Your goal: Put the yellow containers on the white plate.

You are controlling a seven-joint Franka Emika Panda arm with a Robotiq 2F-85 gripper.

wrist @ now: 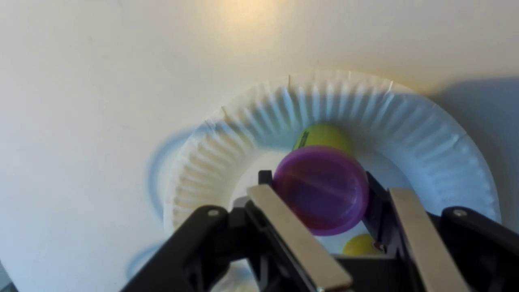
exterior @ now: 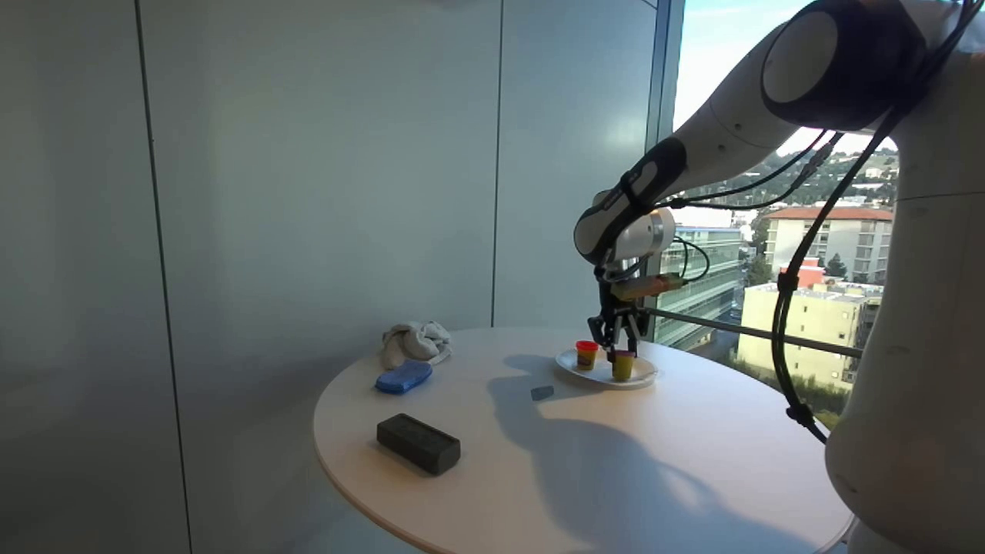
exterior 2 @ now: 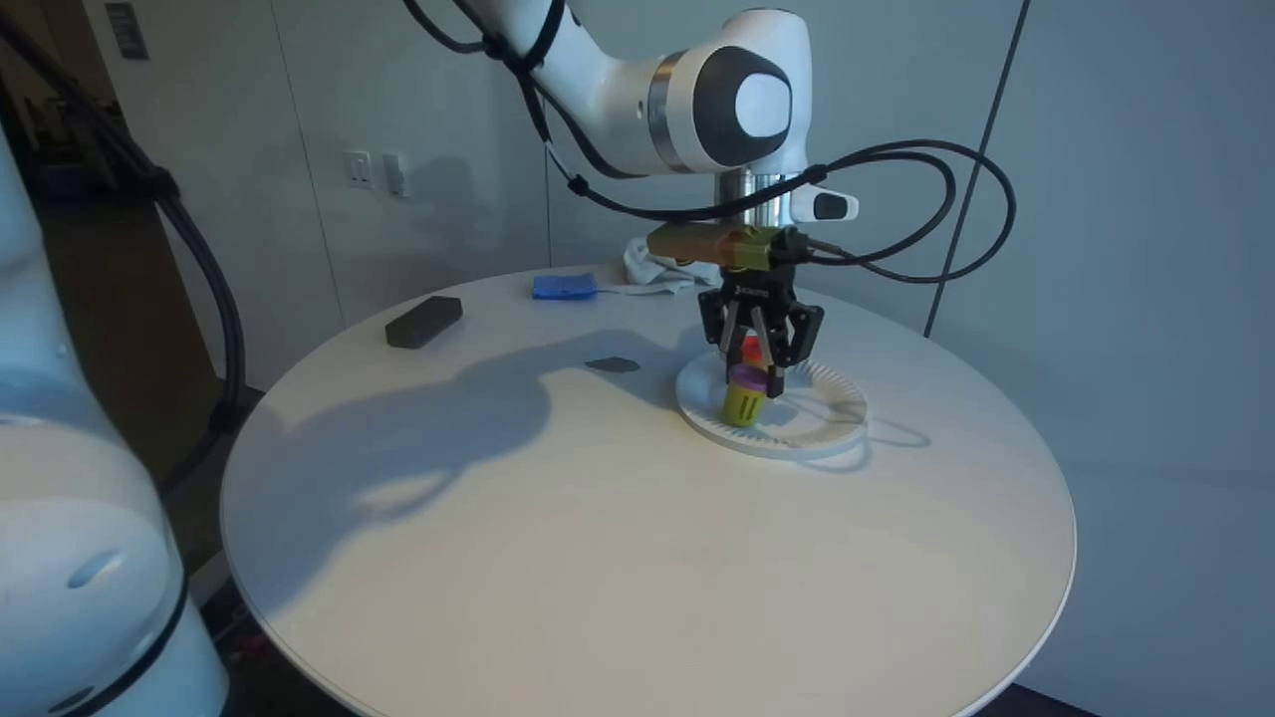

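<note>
A yellow container with a purple lid (exterior: 622, 367) stands near one side of the white plate (exterior: 646, 375), and shows in both exterior views (exterior 2: 743, 403). It looks slightly tilted. My gripper (wrist: 316, 183) points down with a fingertip against each side of the purple lid (wrist: 322, 190), seemingly shut on it. The container's base is at or just above the plate; I cannot tell which. A yellow container with a red lid (exterior: 586, 357) stands on the plate beside it; in an exterior view only its red top (exterior 2: 752, 349) shows behind the fingers. In the wrist view its yellow side (wrist: 361, 245) is mostly hidden.
A black box (exterior: 419, 444) lies near the table's edge. A blue object (exterior: 403, 377) and a crumpled cloth (exterior: 416, 344) lie by the wall. A flat dark piece (exterior: 542, 393) lies near the plate. Cables (exterior 2: 926, 159) loop out from the wrist.
</note>
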